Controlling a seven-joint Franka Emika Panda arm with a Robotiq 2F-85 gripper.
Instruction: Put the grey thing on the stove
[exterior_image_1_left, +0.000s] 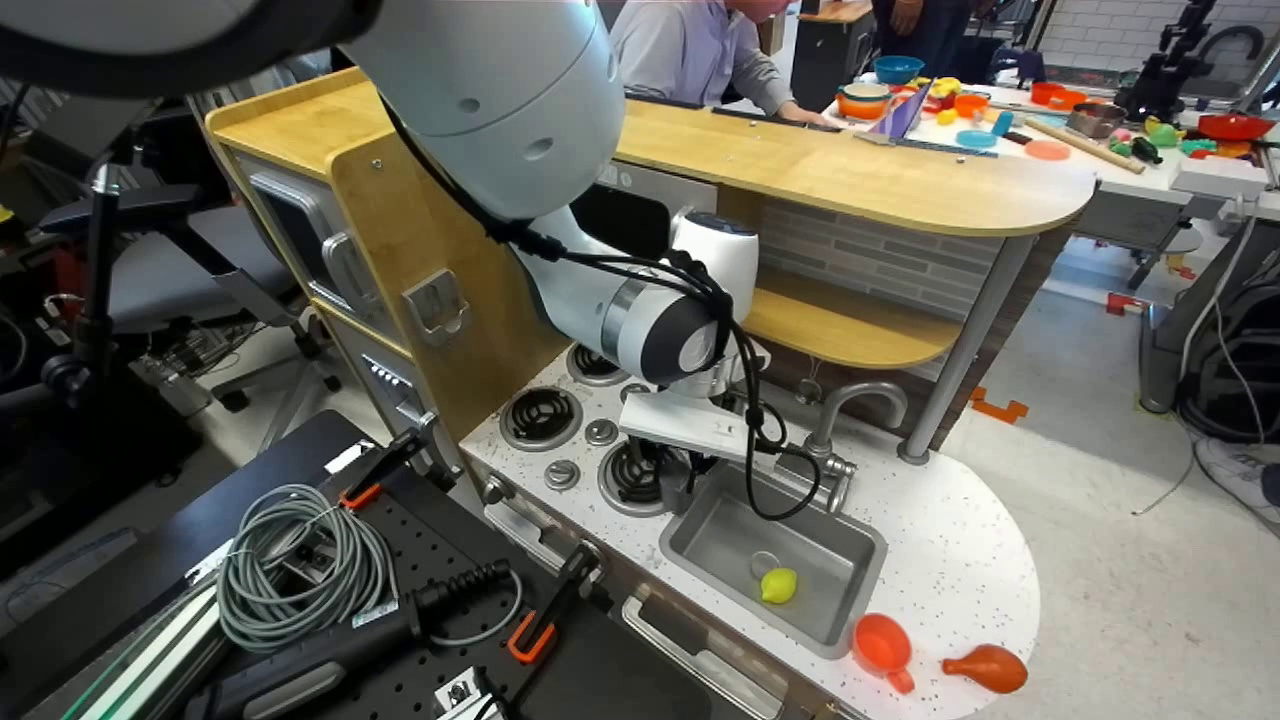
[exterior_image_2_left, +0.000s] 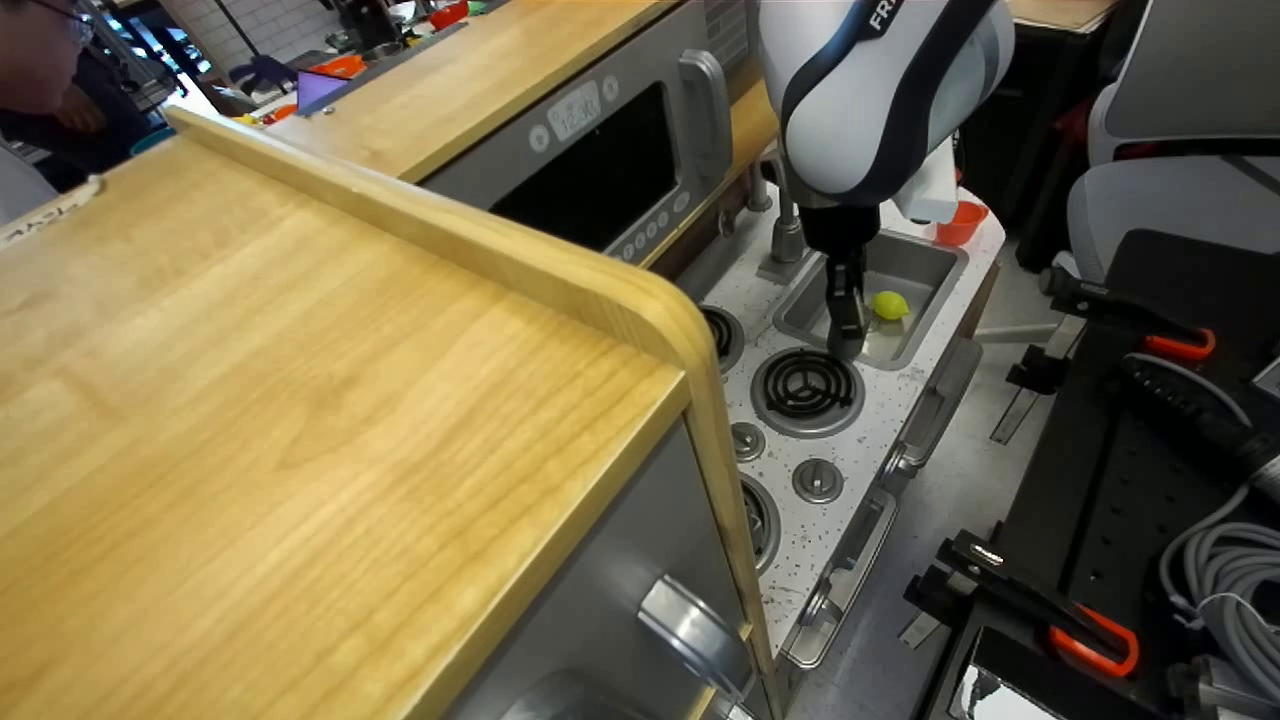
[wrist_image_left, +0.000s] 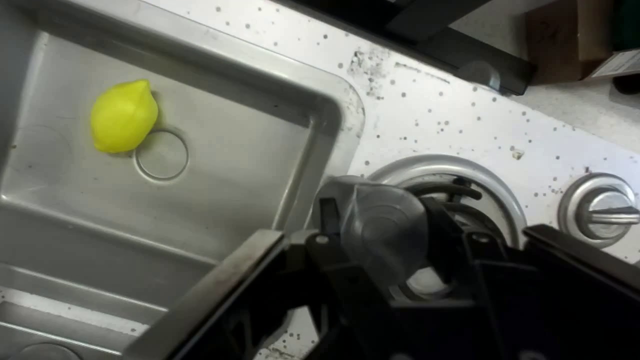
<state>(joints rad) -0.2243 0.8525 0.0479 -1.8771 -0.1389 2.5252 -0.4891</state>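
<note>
The tool (exterior_image_2_left: 846, 318) is holding the grey lump (wrist_image_left: 387, 232) pinched. The lump is hanging at the border between the sink (wrist_image_left: 240, 165) and the adjoining burner (exterior_image_2_left: 808, 388) of the stove (exterior_image_2_left: 785, 450); burner centre is lying farther from the sink, apparently calling for a short shift.

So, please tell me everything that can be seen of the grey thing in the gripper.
The grey thing is dark and rounded, smooth and slightly shiny, with faint curved lines on its face and a paler ridge near one side. It may be plastic. The gripper holds it from both sides, hiding part of it, at or above the edge of a burner beside the sink. Its tilt, and whether it touches the stove, are unclear.
</note>
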